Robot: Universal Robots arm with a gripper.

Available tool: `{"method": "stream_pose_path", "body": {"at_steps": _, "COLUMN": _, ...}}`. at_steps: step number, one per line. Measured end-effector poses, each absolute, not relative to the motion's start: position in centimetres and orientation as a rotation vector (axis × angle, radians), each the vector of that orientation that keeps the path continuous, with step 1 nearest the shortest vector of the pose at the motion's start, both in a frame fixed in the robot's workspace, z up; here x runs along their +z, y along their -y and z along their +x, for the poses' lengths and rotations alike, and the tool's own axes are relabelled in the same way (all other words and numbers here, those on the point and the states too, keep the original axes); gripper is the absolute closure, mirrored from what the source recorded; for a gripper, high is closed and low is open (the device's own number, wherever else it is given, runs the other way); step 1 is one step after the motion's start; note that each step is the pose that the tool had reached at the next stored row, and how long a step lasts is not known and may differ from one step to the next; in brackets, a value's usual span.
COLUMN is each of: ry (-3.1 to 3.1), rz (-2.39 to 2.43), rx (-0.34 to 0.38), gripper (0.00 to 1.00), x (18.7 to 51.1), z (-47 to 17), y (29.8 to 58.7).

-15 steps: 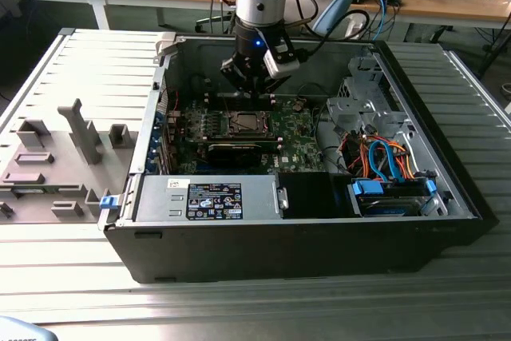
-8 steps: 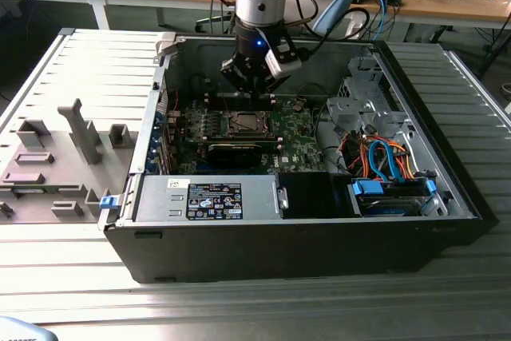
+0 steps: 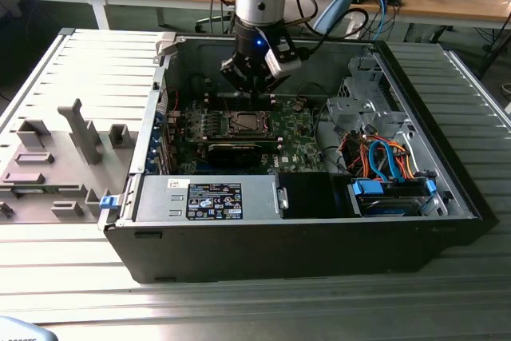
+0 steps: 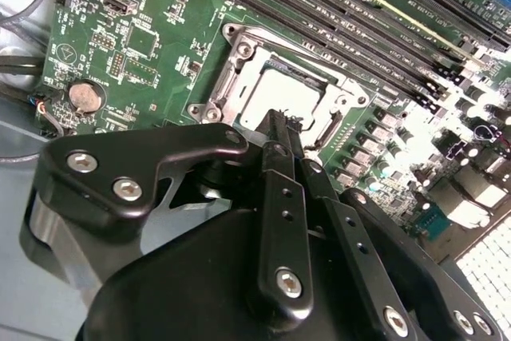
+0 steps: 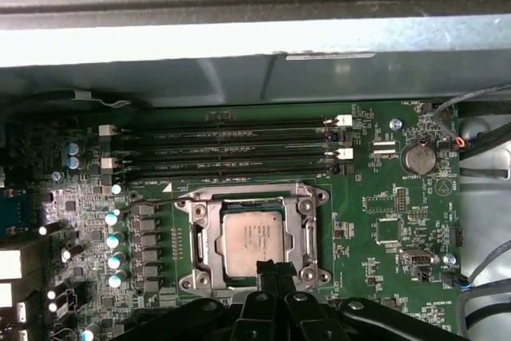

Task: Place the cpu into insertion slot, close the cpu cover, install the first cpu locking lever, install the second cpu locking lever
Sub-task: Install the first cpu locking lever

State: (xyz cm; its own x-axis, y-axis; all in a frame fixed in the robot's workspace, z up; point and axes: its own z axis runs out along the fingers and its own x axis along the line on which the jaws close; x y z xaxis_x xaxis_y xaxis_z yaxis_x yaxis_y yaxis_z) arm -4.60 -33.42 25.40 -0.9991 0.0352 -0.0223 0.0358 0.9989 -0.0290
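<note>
Sitting flat in the socket [image 5: 254, 239], the square matte-metal chip [image 5: 252, 239] (silver-grey) lies just beyond the closed, empty black gripper [image 5: 274, 267].

Evenly and fairly brightly lit from overhead in the exterior view, with soft, short shadows inside the computer case [image 3: 319, 237]. Bright in both wrist views. Strong glare along the case wall [image 5: 239, 37] in the first wrist view, washing out its pale band. Sharp and dark at close range on the gripper [image 4: 281, 129], with small highlights on its screws. Mildly soft focus across the motherboard [image 4: 160, 37].
</note>
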Motion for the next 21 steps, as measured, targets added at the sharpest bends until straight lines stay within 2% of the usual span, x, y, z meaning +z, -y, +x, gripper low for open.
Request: {"method": "stream_pose_path", "body": {"at_steps": 21, "ry": -3.114, "rz": 0.055, "rx": -0.035, "gripper": 0.89, "x": 25.8, "z": -8.3, "y": 33.4}}
